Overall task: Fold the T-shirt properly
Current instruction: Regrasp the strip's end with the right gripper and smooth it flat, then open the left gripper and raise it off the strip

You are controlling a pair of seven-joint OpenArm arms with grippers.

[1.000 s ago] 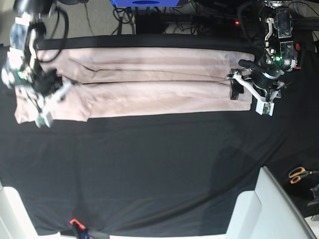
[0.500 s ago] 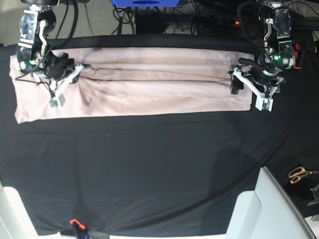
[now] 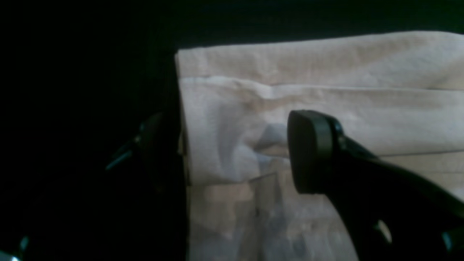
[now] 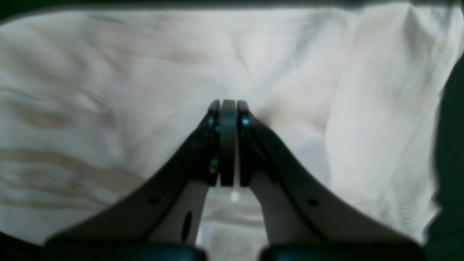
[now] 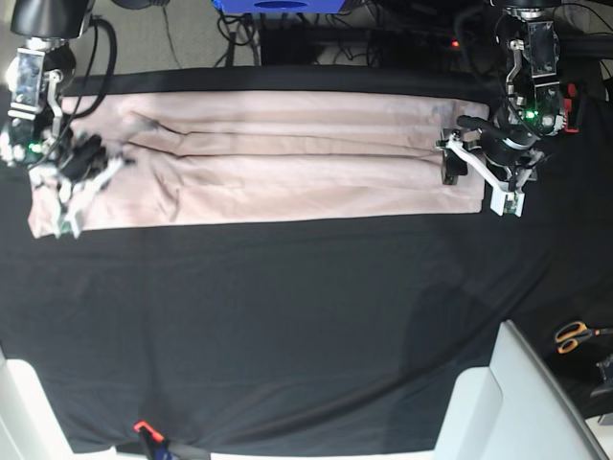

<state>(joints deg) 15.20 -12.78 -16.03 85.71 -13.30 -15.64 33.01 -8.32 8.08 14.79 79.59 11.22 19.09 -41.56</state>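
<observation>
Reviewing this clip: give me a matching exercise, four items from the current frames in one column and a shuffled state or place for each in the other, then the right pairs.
Items:
1. T-shirt
2. left gripper
3. right gripper
4. scissors

States or places:
A. jaws shut, over pink fabric
B. orange handles, lying off the black cloth, at the base view's right edge
C. long pink band across the cloth's far side
D. jaws open, astride the garment's end edge

Pairs: 1-C, 2-D, 3-A, 4-B
</observation>
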